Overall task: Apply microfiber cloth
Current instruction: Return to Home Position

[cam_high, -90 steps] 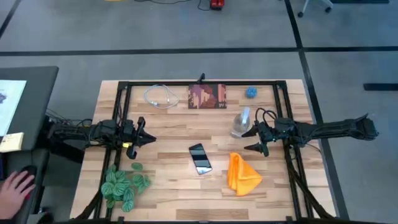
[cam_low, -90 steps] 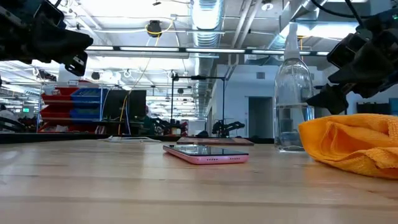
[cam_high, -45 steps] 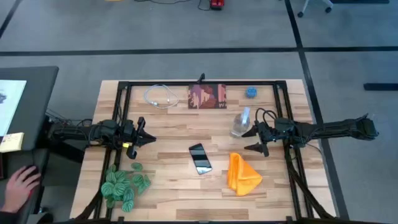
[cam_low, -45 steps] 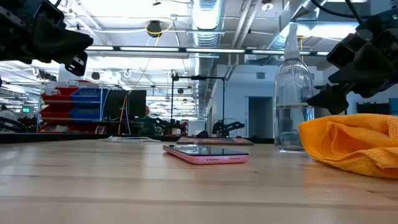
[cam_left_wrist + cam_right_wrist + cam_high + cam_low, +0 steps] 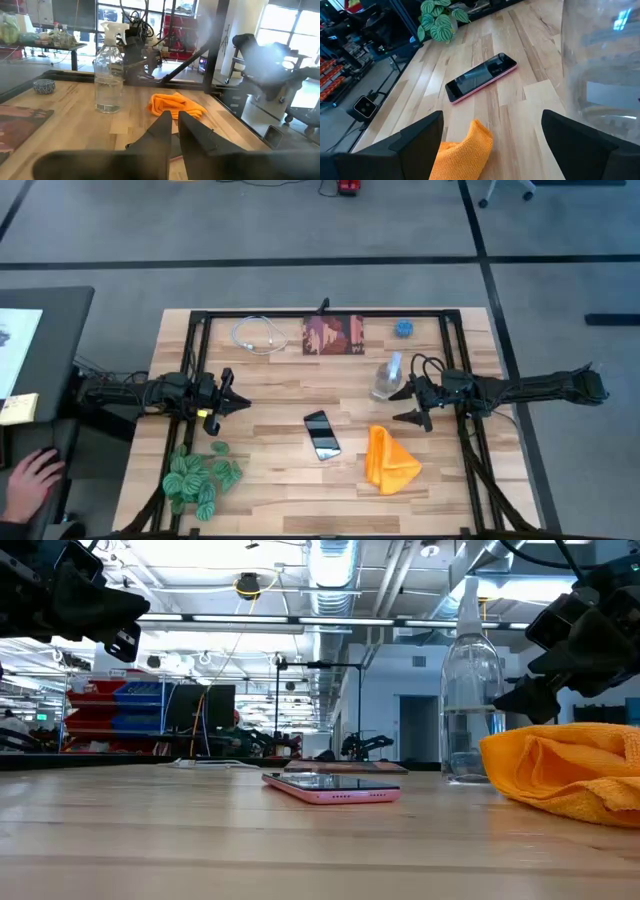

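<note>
The orange microfiber cloth [image 5: 389, 459] lies crumpled on the table at the near right, also in the low view [image 5: 570, 772], but at the near left of middle in the right wrist view [image 5: 465, 150]. A black smartphone [image 5: 321, 434] in a pink case lies flat at the table's middle. My right gripper [image 5: 405, 406] hovers open above the table, just beyond the cloth's far edge, next to a clear spray bottle [image 5: 388, 378]. My left gripper [image 5: 243, 404] waits shut over the table's left side.
A dark red-brown printed square [image 5: 333, 335], a white cable [image 5: 258, 336] and a small blue dish [image 5: 403, 329] lie along the far edge. A green leafy plant [image 5: 201, 475] sits near left. A person's hand [image 5: 30, 480] shows beyond the table's left.
</note>
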You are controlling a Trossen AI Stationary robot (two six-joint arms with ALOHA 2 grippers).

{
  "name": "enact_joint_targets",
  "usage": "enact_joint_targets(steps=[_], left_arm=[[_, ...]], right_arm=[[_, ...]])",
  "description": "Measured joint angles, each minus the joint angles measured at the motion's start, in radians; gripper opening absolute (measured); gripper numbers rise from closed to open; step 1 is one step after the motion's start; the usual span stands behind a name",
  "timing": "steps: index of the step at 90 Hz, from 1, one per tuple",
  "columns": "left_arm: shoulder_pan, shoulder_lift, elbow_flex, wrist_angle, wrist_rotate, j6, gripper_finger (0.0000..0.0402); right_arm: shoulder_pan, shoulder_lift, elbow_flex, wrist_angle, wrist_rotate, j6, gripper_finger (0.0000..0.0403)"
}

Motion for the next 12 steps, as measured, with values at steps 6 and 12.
enact_joint_targets(steps=[6, 12], left_arm=[[0.000, 0.000, 0.000, 0.000, 0.000, 0.000, 0.0013], [0.000, 0.000, 0.000, 0.000, 0.000, 0.000, 0.0013]], right_arm=[[0.000, 0.000, 0.000, 0.000, 0.000, 0.000, 0.0322], [0.000, 0.000, 0.000, 0.000, 0.000, 0.000, 0.0322]])
